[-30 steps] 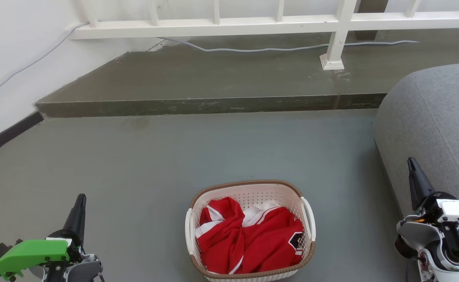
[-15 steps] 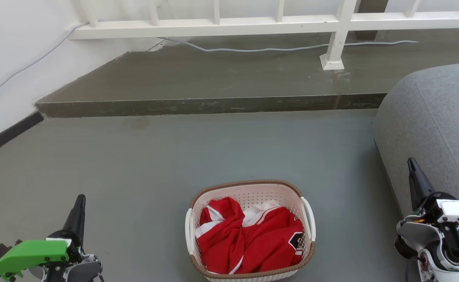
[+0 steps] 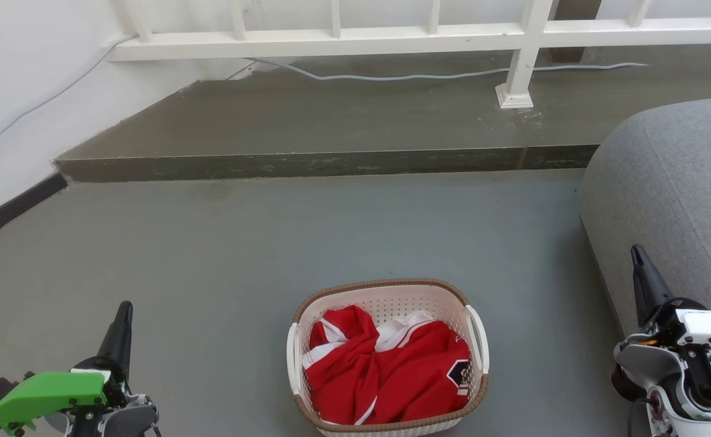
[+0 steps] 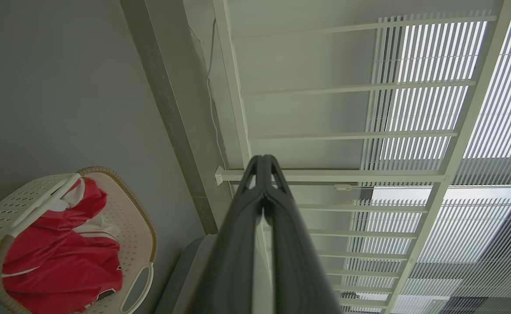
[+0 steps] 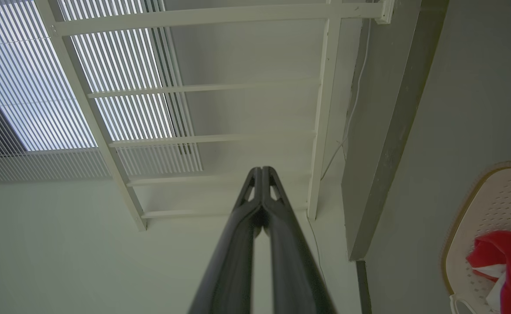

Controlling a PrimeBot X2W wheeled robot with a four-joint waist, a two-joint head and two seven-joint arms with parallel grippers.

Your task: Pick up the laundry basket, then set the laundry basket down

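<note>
The laundry basket (image 3: pixel 385 297) stands on the grey floor at the bottom centre of the head view, cream-white with a brown rim, two white side handles and red-and-white clothing inside. My left gripper (image 3: pixel 124 308) is low at the left, well clear of the basket, fingers pressed together and empty. My right gripper (image 3: pixel 636 252) is at the right, beside the grey sofa, also shut and empty. The left wrist view has the basket (image 4: pixel 139 226) at lower left and my shut left gripper (image 4: pixel 262 158). In the right wrist view the basket (image 5: pixel 495 196) is at the right edge, beyond my shut right gripper (image 5: pixel 262 168).
A grey sofa (image 3: pixel 671 194) fills the right side, close to the right gripper. A raised concrete step (image 3: pixel 331 161) runs across behind the basket, with a white railing (image 3: pixel 391 36) and a loose cable (image 3: pixel 391 76) on it. A white wall (image 3: pixel 15 91) is at left.
</note>
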